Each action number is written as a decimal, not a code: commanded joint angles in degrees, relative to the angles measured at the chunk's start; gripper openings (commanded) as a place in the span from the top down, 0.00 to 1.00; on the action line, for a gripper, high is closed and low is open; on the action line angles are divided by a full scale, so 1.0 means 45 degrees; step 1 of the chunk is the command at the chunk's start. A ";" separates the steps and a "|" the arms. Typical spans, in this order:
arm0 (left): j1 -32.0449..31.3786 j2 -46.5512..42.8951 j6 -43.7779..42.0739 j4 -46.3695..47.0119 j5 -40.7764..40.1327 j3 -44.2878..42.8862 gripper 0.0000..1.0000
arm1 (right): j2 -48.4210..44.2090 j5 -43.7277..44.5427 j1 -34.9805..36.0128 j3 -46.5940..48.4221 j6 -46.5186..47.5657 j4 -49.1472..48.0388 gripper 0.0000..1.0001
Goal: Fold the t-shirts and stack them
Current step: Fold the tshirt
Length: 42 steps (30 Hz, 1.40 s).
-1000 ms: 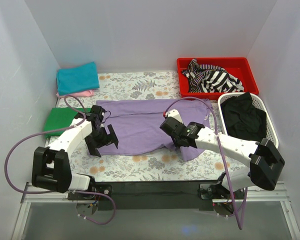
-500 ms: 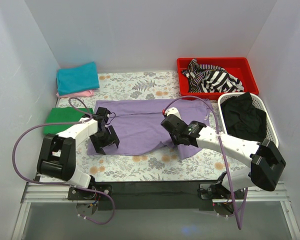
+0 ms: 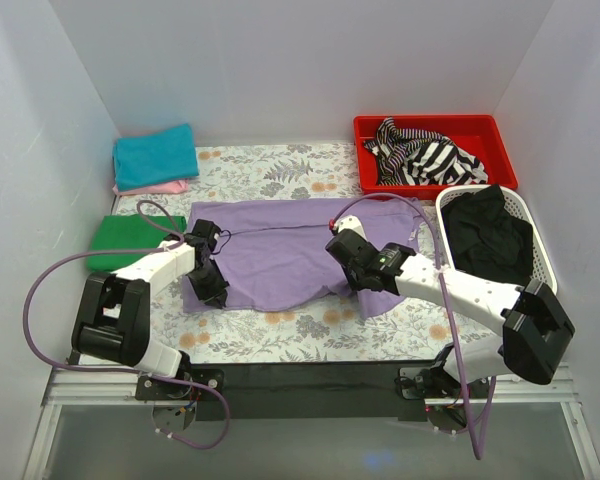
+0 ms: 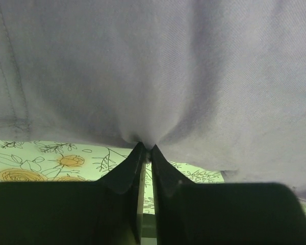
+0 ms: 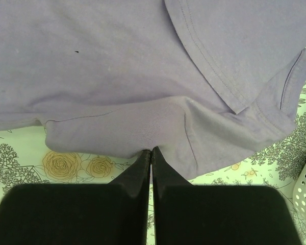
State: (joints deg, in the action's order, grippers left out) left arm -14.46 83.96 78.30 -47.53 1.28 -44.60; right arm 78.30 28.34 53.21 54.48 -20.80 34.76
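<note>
Lavender t-shirt [image 3: 280, 250] hem seemingly in left claw [image 4: 145, 149] and right claw [image 5: 151, 150]

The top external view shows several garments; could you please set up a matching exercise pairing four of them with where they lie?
Things:
1. teal t-shirt
2. green t-shirt
3. striped cloth
4. black cloth

Places:
A. in the white basket
B. in the red tray
C. on top of the pink t-shirt, far left corner
D. folded, just left of the lavender t-shirt

Pairs: 1-C, 2-D, 3-B, 4-A
</note>
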 commanded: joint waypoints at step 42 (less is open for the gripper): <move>0.0810 0.3488 -0.3571 -0.1821 -0.0128 -0.6396 1.00 | 0.2227 0.0012 -0.3367 0.2580 0.2941 0.0225 0.99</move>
State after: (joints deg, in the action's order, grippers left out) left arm -11.77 98.43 65.45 -56.36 1.80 -69.80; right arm 86.74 28.16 39.27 62.50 -10.00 37.28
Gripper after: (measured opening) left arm 0.023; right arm 0.021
